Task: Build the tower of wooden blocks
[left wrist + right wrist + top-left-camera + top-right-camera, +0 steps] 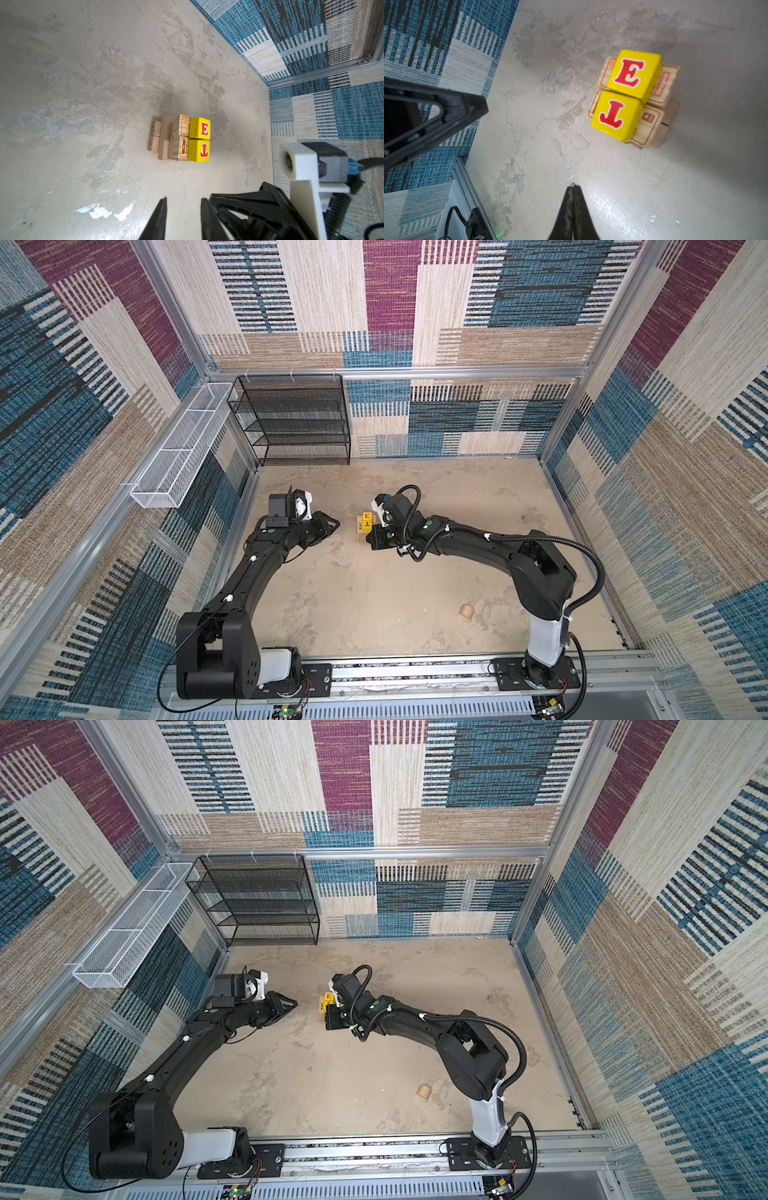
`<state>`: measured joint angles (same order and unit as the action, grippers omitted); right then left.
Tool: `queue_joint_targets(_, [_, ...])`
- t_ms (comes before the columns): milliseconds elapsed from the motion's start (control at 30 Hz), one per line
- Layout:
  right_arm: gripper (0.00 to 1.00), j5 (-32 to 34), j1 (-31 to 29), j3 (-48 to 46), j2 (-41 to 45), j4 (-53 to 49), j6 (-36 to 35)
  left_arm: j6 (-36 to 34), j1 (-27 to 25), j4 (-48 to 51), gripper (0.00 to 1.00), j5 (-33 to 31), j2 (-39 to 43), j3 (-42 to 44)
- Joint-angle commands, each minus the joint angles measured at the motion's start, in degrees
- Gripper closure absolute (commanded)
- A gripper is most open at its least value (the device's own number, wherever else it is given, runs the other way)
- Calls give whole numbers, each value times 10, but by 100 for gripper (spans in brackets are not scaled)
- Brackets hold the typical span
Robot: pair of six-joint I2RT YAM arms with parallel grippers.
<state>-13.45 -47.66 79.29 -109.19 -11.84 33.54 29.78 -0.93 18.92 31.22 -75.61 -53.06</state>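
Near the front edge of the worktop (374, 593), toward its right side, a rounded tan piece (467, 611) lies alone. Farther, about the middle, stands the tower (365, 527): two yellow blocks (199, 139) upon tan blocks (165, 137). The left claw (184, 200) is released and empty, apart from the tower. The right claw (573, 187) is clenched on nothing, near it.
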Motion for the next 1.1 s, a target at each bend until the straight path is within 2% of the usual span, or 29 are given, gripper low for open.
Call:
queue_joint_targets(0, [93, -15, -1, -14, 22, 30, -9, -39, -1, 38, 60, -31, 18, -19])
queue_joint_targets(133, [90, -8, -1, -47, 59, 41, -25, -68, -3, 83, 58, -55, 48, -44])
queue_joint_targets(300, [88, 34, -1, -101, 118, 38, -52, -101, -12, 108, 58, -77, 99, -55])
queue_joint_targets(400, [87, 65, -1, -150, 172, 39, -67, -130, -32, 116, 57, -92, 128, -62])
queue_joint_targets(467, [82, 86, -2, -182, 212, 28, -77, -158, -54, 121, 57, -103, 139, -71])
queue_joint_targets(567, [77, 113, -2, -223, 273, -12, -93, -214, -108, 134, 55, -130, 142, -90])
queue_joint_targets(700, [63, 150, -1, -261, 351, -111, -89, -295, -193, 136, 52, -136, 140, -107])
queue_joint_targets(833, [41, 194, -1, -281, 427, -231, -35, -392, -277, 136, 45, -129, 137, -111])
queue_joint_targets(900, [32, 217, -1, -292, 446, -298, 15, -450, -320, 131, 43, -129, 135, -103])
queue_joint_targets(1000, [31, 225, 0, -318, 450, -356, 75, -522, -370, 123, 42, -111, 132, -80])
queue_joint_targets(1067, [31, 216, 1, -349, 452, -356, 99, -558, -398, 119, 42, -96, 130, -63])
